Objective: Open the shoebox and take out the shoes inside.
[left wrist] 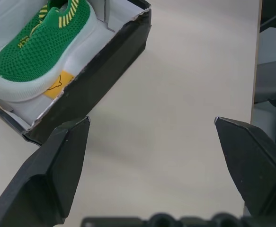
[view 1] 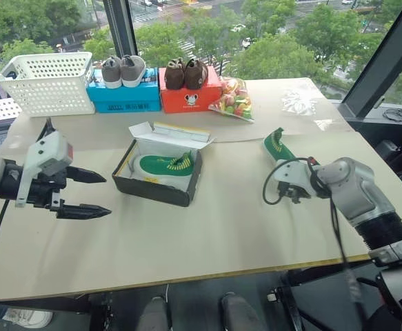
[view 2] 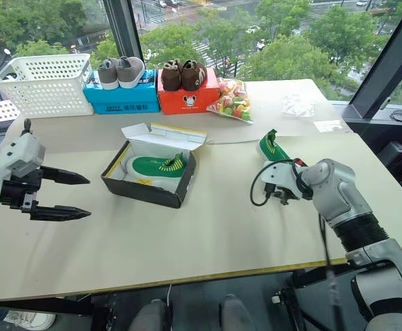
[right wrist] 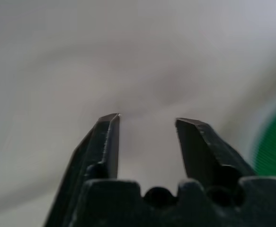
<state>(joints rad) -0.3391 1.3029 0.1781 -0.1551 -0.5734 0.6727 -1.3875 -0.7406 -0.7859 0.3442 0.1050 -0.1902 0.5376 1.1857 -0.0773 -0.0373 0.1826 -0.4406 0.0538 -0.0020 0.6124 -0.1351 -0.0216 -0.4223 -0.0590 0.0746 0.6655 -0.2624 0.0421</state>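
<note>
Right gripper (right wrist: 147, 124) beside green shoe (view 2: 272, 147)

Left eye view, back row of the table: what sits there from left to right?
White basket → blue box with the grey shoes on it → orange-red box with the brown shoes on it → bag of sweets.

a white basket (view 1: 47, 83) stands at upper left of the table (view 1: 207, 234). right of it a grey pair (view 1: 123, 70) sits on a blue box (view 1: 123, 95), a brown pair (view 1: 185, 73) on an orange-red box (view 1: 190, 96), then a candy bag (view 1: 234, 98).
</note>
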